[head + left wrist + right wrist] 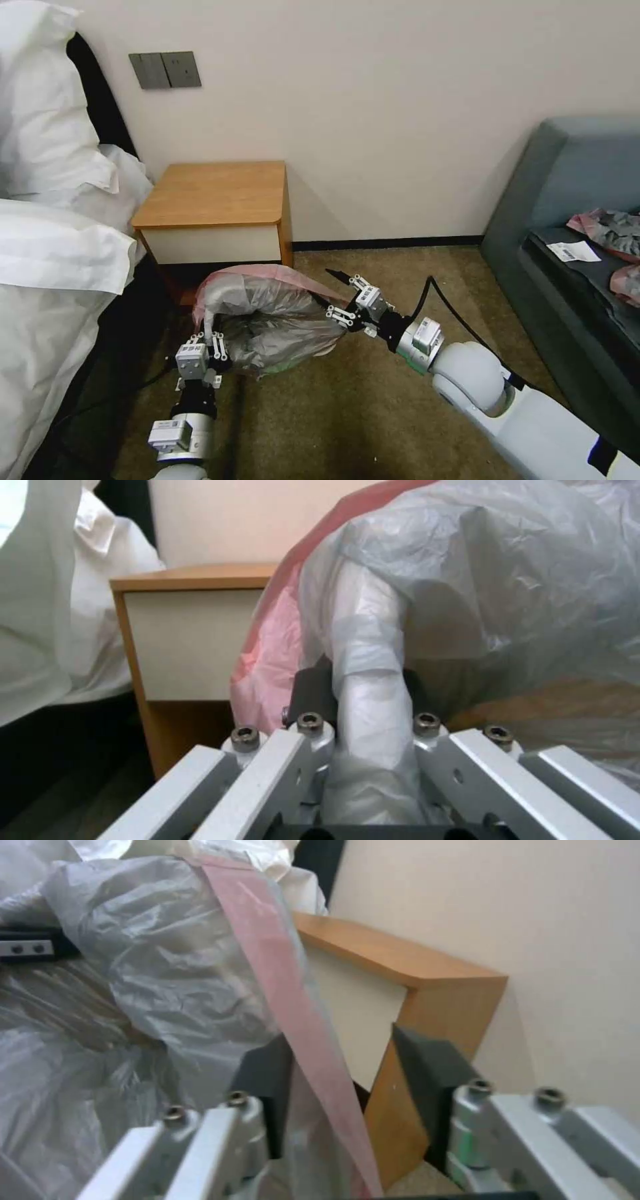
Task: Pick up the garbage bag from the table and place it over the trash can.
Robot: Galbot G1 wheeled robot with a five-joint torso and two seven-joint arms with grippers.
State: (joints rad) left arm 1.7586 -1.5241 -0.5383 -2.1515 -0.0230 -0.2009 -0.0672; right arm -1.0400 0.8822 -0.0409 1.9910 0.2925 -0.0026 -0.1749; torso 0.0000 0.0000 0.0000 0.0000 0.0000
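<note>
The garbage bag (273, 317) hangs stretched between the two claws, low over the carpet in front of the nightstand, off the surface. Its long axis runs across the robot from left to right, and its mouth faces up and toward the head camera, showing crumpled grey film sagging inside; the pink-red rim band (267, 272) arches along the far edge. A faint greenish patch shows through the film at the bag's lower edge, but I cannot tell whether that is the trash can. The left claw (207, 343) points up at the bag's left end, clamped on a twisted strand of plastic; the left wrist view shows that strand (370, 720) pinched between the dark pads. The right claw (340, 300) reaches in from the right at the bag's other end. The right wrist view shows its jaws standing apart, with the rim band (293, 1005) draped over one dark pad (267, 1075) and the other pad (427, 1060) bare. The nightstand (217, 193) stands against the wall behind the bag, its top bare. A bed (53, 267) with white linen lies at the left.
</note>
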